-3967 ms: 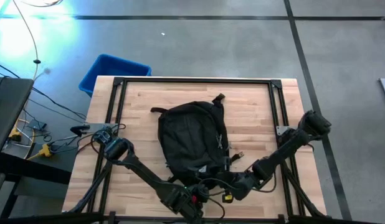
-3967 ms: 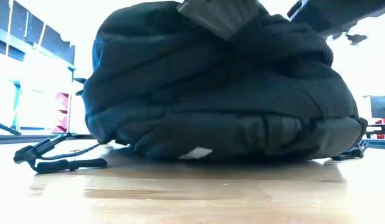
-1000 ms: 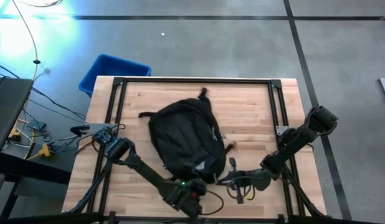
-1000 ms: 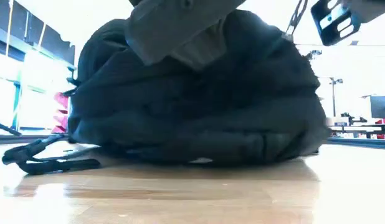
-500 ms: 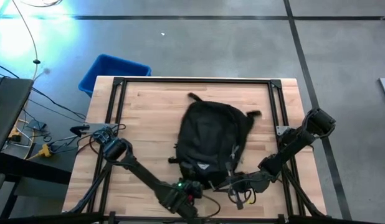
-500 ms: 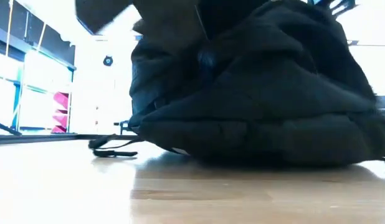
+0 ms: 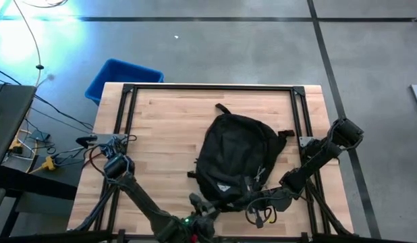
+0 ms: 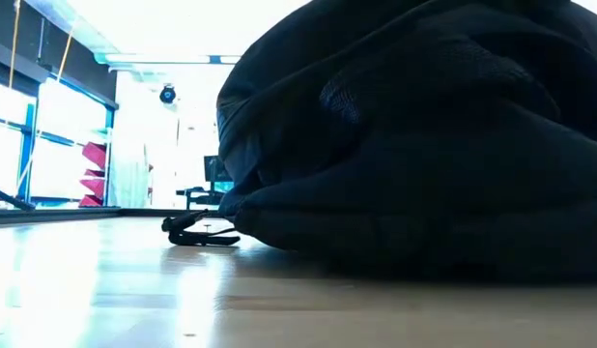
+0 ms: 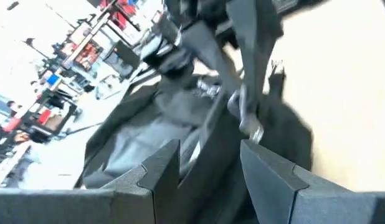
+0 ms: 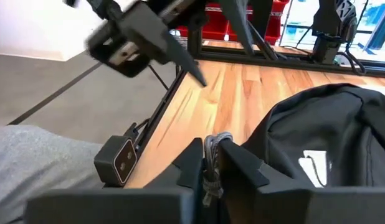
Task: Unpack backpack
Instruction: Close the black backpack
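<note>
The backpack (image 7: 237, 156) is lying right of centre on the desk (image 7: 161, 128). The left pincer (image 9: 208, 163) is standing spread at its near edge, gripping nothing. The right pincer (image 10: 211, 163) is pinching a grey cord (image 10: 213, 155) just beside the backpack's near right corner. A blue bin (image 7: 121, 77) is sitting beyond the desk's far left corner.

Table (image 7: 161, 128): light wood top with a black frame.
Backpack (image 7: 232, 158): black, lying on the table at centre, toward 4 o'clock.
Loop (image 7: 222, 108): at the backpack's 12 o'clock end.
</note>
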Controlling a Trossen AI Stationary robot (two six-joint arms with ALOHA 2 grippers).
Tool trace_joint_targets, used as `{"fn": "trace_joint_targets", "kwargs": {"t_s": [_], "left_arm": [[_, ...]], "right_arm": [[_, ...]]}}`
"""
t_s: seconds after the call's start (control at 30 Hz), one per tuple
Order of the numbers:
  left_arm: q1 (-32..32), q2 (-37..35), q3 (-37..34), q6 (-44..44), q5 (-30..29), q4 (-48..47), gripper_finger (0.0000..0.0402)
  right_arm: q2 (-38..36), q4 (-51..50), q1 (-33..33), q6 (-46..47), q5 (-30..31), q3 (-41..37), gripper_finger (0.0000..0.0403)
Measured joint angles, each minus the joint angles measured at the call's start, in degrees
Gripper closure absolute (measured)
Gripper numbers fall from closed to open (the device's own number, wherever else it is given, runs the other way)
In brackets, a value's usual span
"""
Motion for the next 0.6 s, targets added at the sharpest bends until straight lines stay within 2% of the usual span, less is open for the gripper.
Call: {"fn": "trace_joint_targets", "kwargs": {"t_s": [0.2,0.33,0.5,0.6], "left_arm": [[5.1,0.0,-0.7,4.4,14.0,6.2,0.0245],[7.5,0.0,-0.6,4.6,19.7,7.0,0.0245],[8.7,0.0,-0.6,4.3,23.9,7.9,0.0253],[8.3,0.0,-0.6,4.4,24.0,7.8,0.0292]], "right_arm": [[0.0,0.1,0.0,0.0,0.1,0.0,0.0301],[0.0,0.2,0.0,-0.4,0.1,0.0,0.028],[0.0,0.2,0.0,-1.2,0.1,0.0,0.0273],[0.0,-0.3,0.1,-1.8,0.0,0.0,0.0272]]}}
